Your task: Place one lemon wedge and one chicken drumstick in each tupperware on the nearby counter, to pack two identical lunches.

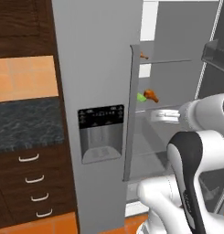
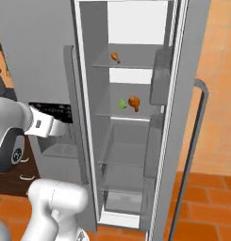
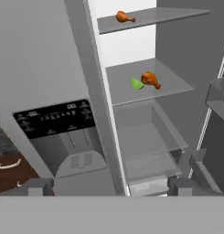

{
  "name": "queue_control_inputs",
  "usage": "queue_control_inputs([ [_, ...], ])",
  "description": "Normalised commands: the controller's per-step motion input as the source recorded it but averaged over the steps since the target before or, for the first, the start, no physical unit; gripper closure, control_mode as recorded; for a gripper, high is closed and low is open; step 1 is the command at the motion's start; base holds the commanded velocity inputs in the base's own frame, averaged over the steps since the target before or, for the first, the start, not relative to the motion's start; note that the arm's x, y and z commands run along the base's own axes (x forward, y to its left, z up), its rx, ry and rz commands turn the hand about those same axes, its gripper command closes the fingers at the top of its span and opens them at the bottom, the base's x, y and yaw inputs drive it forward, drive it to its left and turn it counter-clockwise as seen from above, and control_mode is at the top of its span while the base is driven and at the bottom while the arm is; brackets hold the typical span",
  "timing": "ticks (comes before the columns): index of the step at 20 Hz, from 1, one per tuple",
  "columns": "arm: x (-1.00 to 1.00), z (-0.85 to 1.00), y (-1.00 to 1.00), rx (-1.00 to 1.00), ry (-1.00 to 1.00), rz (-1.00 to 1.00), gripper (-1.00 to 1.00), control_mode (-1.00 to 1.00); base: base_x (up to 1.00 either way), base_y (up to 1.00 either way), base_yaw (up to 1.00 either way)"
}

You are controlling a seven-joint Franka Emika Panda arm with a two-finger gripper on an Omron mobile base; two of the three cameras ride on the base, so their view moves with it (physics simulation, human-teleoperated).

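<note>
At the bottom of the hand view the gripper (image 3: 111,185) shows two dark finger tips spread wide apart, with nothing between them; it hangs in front of the grey fridge (image 3: 49,55), whose right door stands open. Low in the left half of that view sits the black dispenser panel (image 3: 56,119) on the closed door. Past it, in the centre right, a chicken drumstick (image 3: 150,79), orange-brown and club-shaped, lies on a middle shelf (image 3: 177,84) just beside a small bright green lemon wedge (image 3: 137,84); whether the two touch is hard to tell. Farther up, near the top centre, a second drumstick (image 3: 125,17) lies on the upper shelf (image 3: 173,16). In the left base view the closed door's edge cuts off the upper drumstick, leaving only a sliver. At the left edge of the left base view, the counter (image 1: 26,121) is a strip of black-grey speckled stone over dark brown drawers (image 1: 33,183) with curved silver handles, cut off by the frame.
</note>
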Motion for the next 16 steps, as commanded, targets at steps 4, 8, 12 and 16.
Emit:
queue_control_inputs([
  [4,0.00,0.00,0.00,0.00,0.00,0.00,-1.00,1.00,0.58,-0.41,0.16],
  [8,0.00,0.00,0.00,0.00,0.00,0.00,-1.00,1.00,0.59,-0.28,0.13],
  [12,0.00,0.00,0.00,0.00,0.00,0.00,-1.00,1.00,0.46,-0.41,0.12],
  [16,0.00,0.00,0.00,0.00,0.00,0.00,-1.00,1.00,0.42,-0.44,0.09],
])
